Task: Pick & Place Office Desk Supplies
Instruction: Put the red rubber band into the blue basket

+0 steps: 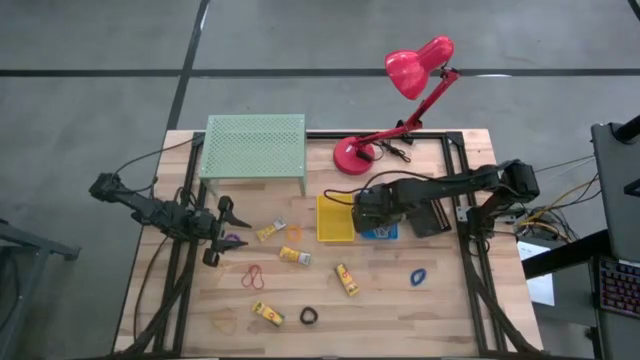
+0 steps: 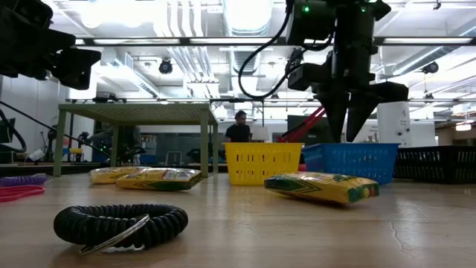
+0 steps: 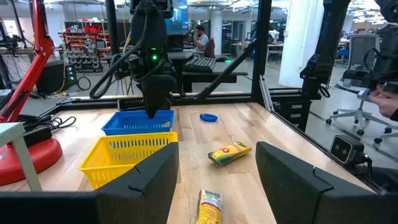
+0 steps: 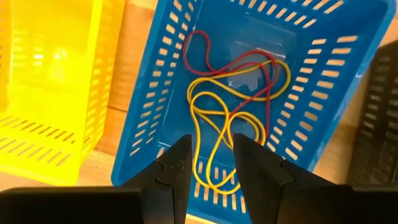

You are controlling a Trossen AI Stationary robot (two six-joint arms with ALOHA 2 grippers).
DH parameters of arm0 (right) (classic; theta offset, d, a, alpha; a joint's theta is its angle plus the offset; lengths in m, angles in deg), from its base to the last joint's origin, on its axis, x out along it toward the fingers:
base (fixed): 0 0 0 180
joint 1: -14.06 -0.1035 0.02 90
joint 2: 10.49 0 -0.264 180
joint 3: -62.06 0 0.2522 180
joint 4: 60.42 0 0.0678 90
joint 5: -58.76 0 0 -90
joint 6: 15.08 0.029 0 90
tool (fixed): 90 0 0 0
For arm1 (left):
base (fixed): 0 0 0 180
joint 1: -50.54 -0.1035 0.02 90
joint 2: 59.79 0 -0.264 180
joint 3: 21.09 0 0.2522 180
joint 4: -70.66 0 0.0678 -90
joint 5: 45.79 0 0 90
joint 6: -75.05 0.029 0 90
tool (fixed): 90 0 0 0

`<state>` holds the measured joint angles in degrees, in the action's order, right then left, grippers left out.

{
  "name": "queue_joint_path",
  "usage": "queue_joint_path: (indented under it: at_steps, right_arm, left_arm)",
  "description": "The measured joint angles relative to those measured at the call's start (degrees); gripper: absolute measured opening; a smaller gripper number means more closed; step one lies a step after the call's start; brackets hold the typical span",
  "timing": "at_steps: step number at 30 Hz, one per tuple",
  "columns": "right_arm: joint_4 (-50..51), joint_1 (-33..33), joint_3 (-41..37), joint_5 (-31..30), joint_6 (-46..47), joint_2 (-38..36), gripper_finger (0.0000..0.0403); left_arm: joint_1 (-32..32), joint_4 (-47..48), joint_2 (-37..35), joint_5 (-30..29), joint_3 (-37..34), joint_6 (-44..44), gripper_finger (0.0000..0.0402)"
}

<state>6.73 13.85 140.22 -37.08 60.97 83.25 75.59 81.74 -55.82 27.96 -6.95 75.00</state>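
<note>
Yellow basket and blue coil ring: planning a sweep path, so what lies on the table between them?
High view: a corner of the blue basket lies between the yellow basket and the blue coil ring; otherwise bare wood.

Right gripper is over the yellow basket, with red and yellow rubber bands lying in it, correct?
Wrong basket. The right gripper is over the blue basket, where the red and yellow rubber bands lie; the right wrist view shows it. The yellow basket sits beside it.

blue basket (image 1: 380,233) mostly under right arm

text: none legible | labels: packet print unreadable
</note>
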Motion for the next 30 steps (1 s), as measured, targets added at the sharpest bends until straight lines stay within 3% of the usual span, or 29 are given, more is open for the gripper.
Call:
queue_joint_path:
  at_steps: [6, 12, 19, 30]
  right_arm:
    - [-0.69, -0.74, 0.00, -0.35, -0.18, -0.09, 0.0114]
    - [-3.80, -6.13, 0.00, -9.53, -0.15, -1.09, 0.0118]
    - [-6.62, -12.01, 0.00, -11.62, -0.38, -5.10, 0.0110]
    - [-18.40, -22.78, -0.02, -32.03, -16.00, -7.10, 0.0093]
  left_arm:
    - [-0.01, 0.00, 0.00, -0.01, 0.01, 0.01, 0.0219]
    - [0.00, 0.00, 0.00, 0.00, 0.02, 0.00, 0.0219]
    - [-0.01, 0.00, 0.00, 0.00, 0.01, 0.02, 0.0219]
    - [-0.02, 0.00, 0.00, 0.00, 0.01, 0.02, 0.0219]
